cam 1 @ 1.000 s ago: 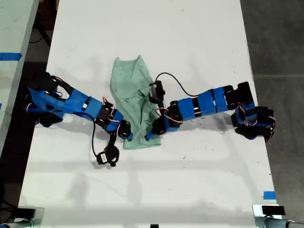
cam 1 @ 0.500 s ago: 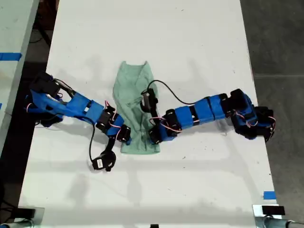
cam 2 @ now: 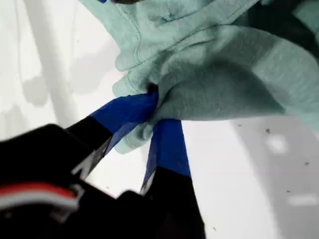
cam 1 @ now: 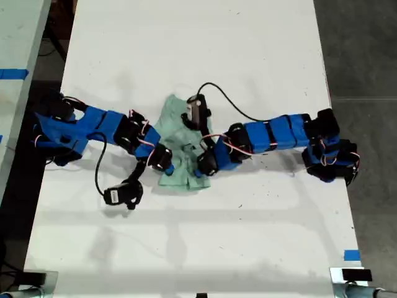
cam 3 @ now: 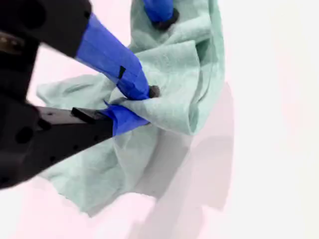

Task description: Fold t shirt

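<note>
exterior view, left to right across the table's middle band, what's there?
Arm base → dangling wrist camera → gripper → t shirt → other gripper → other arm base. All on or above the white table.

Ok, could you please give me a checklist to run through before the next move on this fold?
1. My first gripper holds the shirt: ok, jaws shut on a bunched edge.
2. My second gripper holds it too: ok, jaws shut on a fold.
3. Shirt lies flat and smooth: not ok, it is crumpled between the two arms.
4. Each grip takes only one layer: cannot tell.
5. Shirt is fully on the table: not ok, it is partly lifted off.
6. Black cable is free of the cloth: cannot tell.
</note>
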Motion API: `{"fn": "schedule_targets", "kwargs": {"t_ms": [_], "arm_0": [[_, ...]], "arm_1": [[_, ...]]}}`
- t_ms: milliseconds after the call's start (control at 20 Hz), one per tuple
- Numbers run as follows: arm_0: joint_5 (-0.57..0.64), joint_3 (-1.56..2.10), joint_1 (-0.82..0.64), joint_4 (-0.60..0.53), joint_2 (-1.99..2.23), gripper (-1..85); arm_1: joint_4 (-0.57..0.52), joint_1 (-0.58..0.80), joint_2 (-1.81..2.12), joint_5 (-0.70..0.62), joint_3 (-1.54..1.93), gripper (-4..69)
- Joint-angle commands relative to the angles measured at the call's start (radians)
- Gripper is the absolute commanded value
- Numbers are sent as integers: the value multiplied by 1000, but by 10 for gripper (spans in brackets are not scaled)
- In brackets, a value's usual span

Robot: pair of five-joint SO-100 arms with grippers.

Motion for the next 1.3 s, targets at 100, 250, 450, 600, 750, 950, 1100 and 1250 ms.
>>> {"fn": "schedule_targets", "kwargs": {"t_ms": [100,250,450,600,750,950,1100,1250], "arm_0": [[172,-67,-296,83,149,-3],[295,-66,-491,101,152,151],[428,-78,-781,130,103,207],[491,-71,-908,146,120,304],[495,-55,-922,149,212,283],[403,25,-801,150,528,280],[210,210,-515,133,865,217],[48,695,-322,-61,1201,35]], "arm_1": [[17,242,133,-172,-51,-8],[11,410,132,-273,-54,167],[18,630,149,-379,-66,407],[87,730,204,-399,-66,302],[160,746,313,-414,-54,252],[295,655,561,-351,41,206],[287,491,969,-172,486,143],[178,325,1367,3,985,115]]}}
